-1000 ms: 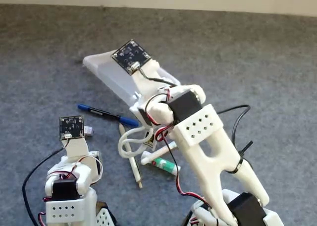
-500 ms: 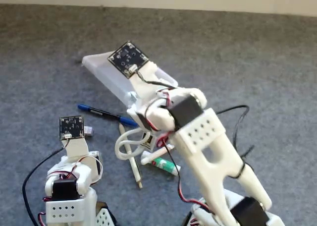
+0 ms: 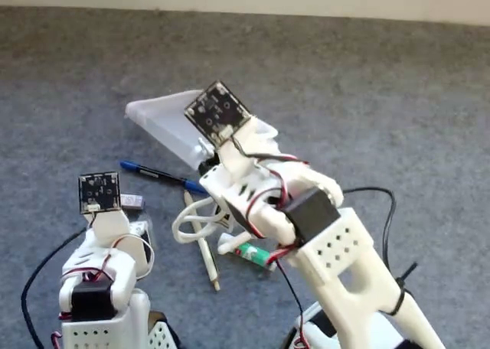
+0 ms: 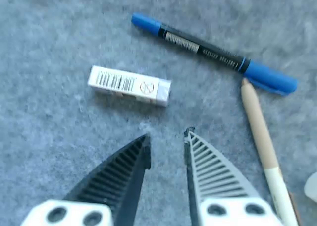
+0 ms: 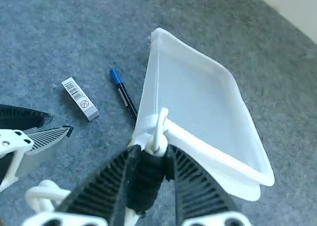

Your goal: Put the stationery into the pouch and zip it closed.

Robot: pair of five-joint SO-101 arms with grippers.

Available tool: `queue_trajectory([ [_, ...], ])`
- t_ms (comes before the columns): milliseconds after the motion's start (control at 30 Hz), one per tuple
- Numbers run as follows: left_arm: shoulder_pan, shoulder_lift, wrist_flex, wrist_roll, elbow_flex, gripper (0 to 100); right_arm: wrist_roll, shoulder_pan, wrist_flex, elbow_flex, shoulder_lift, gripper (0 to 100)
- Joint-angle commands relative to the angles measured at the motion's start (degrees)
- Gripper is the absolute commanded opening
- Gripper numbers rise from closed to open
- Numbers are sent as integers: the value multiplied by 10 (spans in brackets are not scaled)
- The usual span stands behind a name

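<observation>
Right gripper (image 5: 148,159) is seen clamped on the zip end of the pouch (image 5: 198,102), which stretches away beyond its tips. Left gripper (image 4: 166,137) is held slightly parted, empty; eraser (image 4: 130,85) is found just beyond its tips.

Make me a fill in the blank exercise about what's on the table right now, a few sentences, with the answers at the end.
1. The right gripper is ____ on a corner of the pouch.
2. The left gripper has its jaws ____, with nothing between them.
3. The pen has a ____ cap.
4. The pencil lies ____ the pouch.
Missing words: shut; open; blue; outside.
</observation>
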Motion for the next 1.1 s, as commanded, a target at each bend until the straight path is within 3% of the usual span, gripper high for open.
queue_trajectory([
  [0, -6, -1, -21, -81, -57, 120, -4, -7, -46, 36, -56, 5],
  [133, -5, -2, -69, -150, -73, 120, -4, -7, -51, 58, -72, 5],
  [400, 28, 0, -84, -148, -153, 128, -4, -7, -48, 60, -80, 5],
  [500, 63, 0, -52, -148, -170, 213, -4, -7, -48, 60, -80, 5],
  [567, 82, 0, -37, -143, -173, 255, -4, -7, -48, 60, -80, 5],
  [867, 152, 0, -33, -127, -180, 260, -4, -7, -46, 60, -80, 5],
  [1067, 155, 0, -33, -63, -233, 292, -5, -7, -26, 60, -80, 5],
])
